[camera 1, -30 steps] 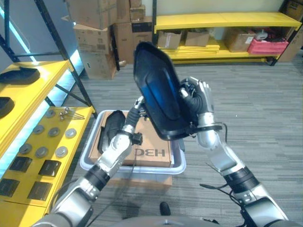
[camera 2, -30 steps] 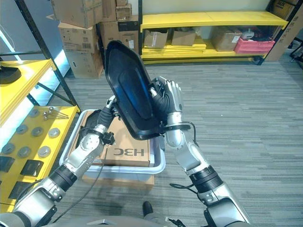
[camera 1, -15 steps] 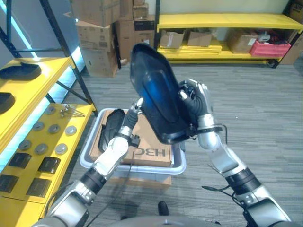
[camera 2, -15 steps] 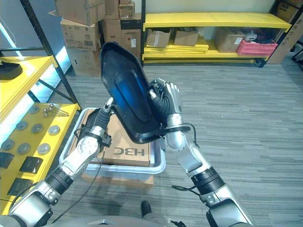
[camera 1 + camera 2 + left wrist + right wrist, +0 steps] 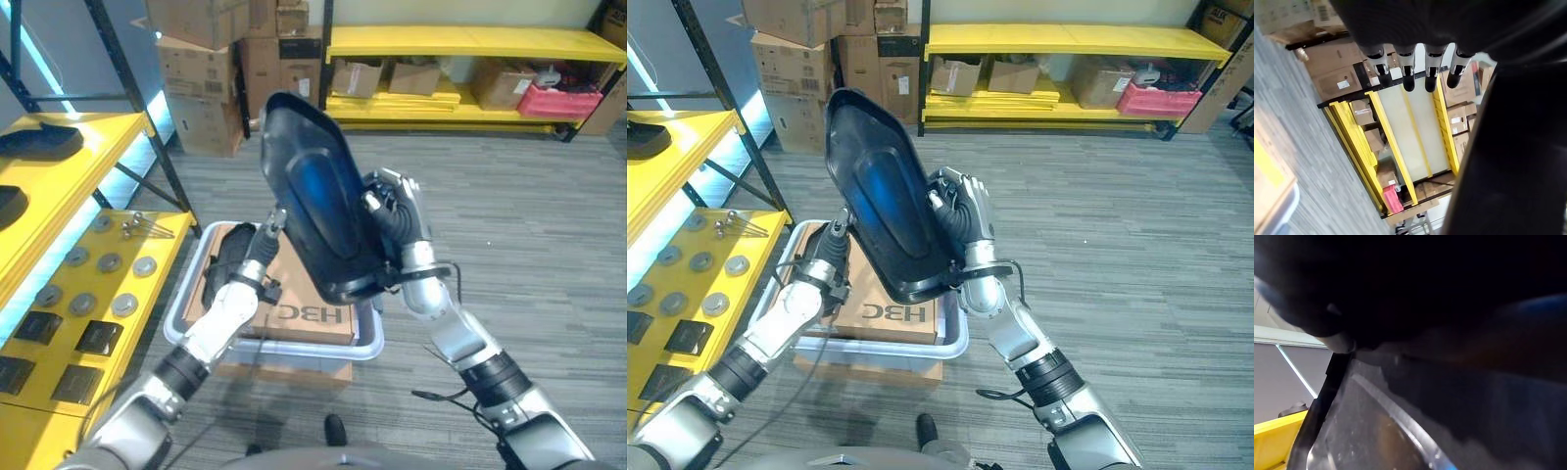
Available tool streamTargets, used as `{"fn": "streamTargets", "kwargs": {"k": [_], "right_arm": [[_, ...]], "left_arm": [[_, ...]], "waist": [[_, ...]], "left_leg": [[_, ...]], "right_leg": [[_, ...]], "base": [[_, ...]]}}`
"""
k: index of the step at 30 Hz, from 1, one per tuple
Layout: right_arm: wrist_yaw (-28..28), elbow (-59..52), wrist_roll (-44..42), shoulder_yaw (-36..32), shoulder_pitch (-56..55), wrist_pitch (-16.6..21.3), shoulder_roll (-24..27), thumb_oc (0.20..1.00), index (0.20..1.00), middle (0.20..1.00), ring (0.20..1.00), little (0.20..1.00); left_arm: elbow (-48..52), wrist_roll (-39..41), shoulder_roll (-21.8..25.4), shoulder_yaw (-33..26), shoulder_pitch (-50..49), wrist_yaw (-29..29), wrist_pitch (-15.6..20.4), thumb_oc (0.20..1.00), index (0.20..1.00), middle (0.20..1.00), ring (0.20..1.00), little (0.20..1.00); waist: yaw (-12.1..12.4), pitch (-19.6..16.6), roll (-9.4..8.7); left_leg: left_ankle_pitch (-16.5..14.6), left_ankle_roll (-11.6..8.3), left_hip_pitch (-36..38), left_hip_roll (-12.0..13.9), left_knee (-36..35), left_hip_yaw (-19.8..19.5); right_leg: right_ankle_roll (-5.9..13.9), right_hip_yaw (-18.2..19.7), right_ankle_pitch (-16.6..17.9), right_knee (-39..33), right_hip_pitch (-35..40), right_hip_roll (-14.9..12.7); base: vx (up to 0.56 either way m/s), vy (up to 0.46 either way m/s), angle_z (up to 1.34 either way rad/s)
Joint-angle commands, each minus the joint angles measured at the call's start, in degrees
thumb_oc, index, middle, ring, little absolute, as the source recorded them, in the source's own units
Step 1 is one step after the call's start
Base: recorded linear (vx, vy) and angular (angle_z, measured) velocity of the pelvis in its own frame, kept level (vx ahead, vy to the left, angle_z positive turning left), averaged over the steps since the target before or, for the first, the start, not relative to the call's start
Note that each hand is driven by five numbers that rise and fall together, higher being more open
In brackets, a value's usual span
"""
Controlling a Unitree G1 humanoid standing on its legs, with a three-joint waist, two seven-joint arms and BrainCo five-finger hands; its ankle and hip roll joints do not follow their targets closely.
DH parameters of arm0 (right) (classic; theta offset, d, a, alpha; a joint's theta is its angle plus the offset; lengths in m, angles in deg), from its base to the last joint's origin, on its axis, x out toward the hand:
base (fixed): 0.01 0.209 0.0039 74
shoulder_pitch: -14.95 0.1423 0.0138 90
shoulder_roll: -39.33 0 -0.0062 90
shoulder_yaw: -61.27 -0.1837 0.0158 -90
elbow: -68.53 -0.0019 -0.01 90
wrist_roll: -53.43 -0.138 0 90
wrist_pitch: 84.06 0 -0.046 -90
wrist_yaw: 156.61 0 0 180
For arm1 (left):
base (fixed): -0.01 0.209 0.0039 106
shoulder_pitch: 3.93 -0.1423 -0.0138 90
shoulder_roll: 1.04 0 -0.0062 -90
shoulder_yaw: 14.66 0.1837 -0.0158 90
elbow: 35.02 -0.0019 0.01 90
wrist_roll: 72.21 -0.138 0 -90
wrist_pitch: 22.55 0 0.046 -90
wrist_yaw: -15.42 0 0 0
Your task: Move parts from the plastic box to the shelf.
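A large black moulded part (image 5: 318, 211) is held up on edge above the grey plastic box (image 5: 284, 349). My right hand (image 5: 397, 211) grips its right edge with fingers curled round it, and the part's inner face (image 5: 1400, 431) lies close against that wrist. My left hand (image 5: 263, 245) reaches up at the part's lower left edge, its fingers (image 5: 1408, 73) straight beside the dark part (image 5: 1508, 147). Whether they touch it is unclear. Another black part (image 5: 227, 262) lies in the box on a cardboard carton (image 5: 304, 313). The yellow shelf (image 5: 69, 166) stands at the left.
On the shelf's lower level lie several metal discs (image 5: 110, 262), bolts (image 5: 142, 227) and black square pads (image 5: 98, 338); black parts (image 5: 39, 142) rest on the upper level. Stacked cartons (image 5: 206, 59) and a long yellow rack (image 5: 470, 44) stand behind. Grey floor lies open at the right.
The black part and my right hand have shifted a little to the left, toward the shelf. My left hand has stayed at the part's lower left edge.
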Motion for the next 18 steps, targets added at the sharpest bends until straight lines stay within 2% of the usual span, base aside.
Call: {"fn": "streamTargets", "kwargs": {"k": [1, 10, 11, 12, 18], "right_arm": [[-5.0, -10.1, -1.7, 4.0, 3.3, 12.1, -1.9, 0.200, 0.200, 0.200, 0.200, 0.200], [-6.7, -11.9, -4.3, 3.3, 3.8, 13.7, -0.3, 0.200, 0.200, 0.200, 0.200, 0.200], [-6.7, -11.9, -4.5, 3.3, 3.9, 13.7, -0.2, 0.200, 0.200, 0.200, 0.200, 0.200], [-6.8, -11.9, -4.7, 3.3, 4.0, 13.8, -0.2, 0.200, 0.200, 0.200, 0.200, 0.200], [-6.4, -11.8, -4.3, 3.7, 4.2, 13.3, -0.5, 0.200, 0.200, 0.200, 0.200, 0.200]], "left_arm": [[-6.8, -13.4, -5.2, 6.0, 11.5, -3.8, -0.3, 1.000, 1.000, 1.000, 1.000, 1.000], [-10.3, -23.1, -3.9, 8.7, 17.0, -3.3, -0.4, 1.000, 1.000, 1.000, 1.000, 1.000], [-10.4, -23.8, -3.9, 8.8, 17.4, -2.9, -0.4, 0.435, 0.435, 0.435, 0.435, 0.435], [-10.5, -24.3, -3.9, 8.9, 17.6, -2.7, -0.4, 0.200, 0.200, 0.200, 0.200, 0.200], [-10.6, -19.2, -5.7, 6.4, 15.1, -1.0, -0.2, 0.200, 0.200, 0.200, 0.200, 0.200]], "waist": [[0.9, -0.9, 0.07], [0.9, -0.5, 0.42], [0.9, -0.6, 0.44], [0.9, -0.6, 0.42], [1.0, -0.6, 0.28]], "left_leg": [[-8.5, -2.50, 2.0, 1.7, 3.9, 0.4], [-8.5, -2.71, 1.7, 1.9, 4.2, 0.3], [-8.5, -2.72, 1.6, 1.9, 4.2, 0.3], [-8.6, -2.72, 1.6, 1.9, 4.2, 0.3], [-8.5, -2.72, 1.3, 1.9, 4.4, 0.2]], "right_leg": [[5.55, -4.6, -15.5, 8.7, 3.3, -1.3], [5.78, -5.2, -15.6, 8.7, 3.4, -1.4], [5.80, -5.2, -15.6, 8.6, 3.4, -1.5], [5.81, -5.2, -15.6, 8.6, 3.3, -1.5], [5.72, -5.4, -15.6, 8.6, 3.2, -1.5]], "base": [[0.00, 0.000, 0.00], [0.00, 0.003, 0.04], [0.00, 0.000, 0.00], [0.00, 0.000, 0.00], [0.00, 0.000, 0.00]]}}
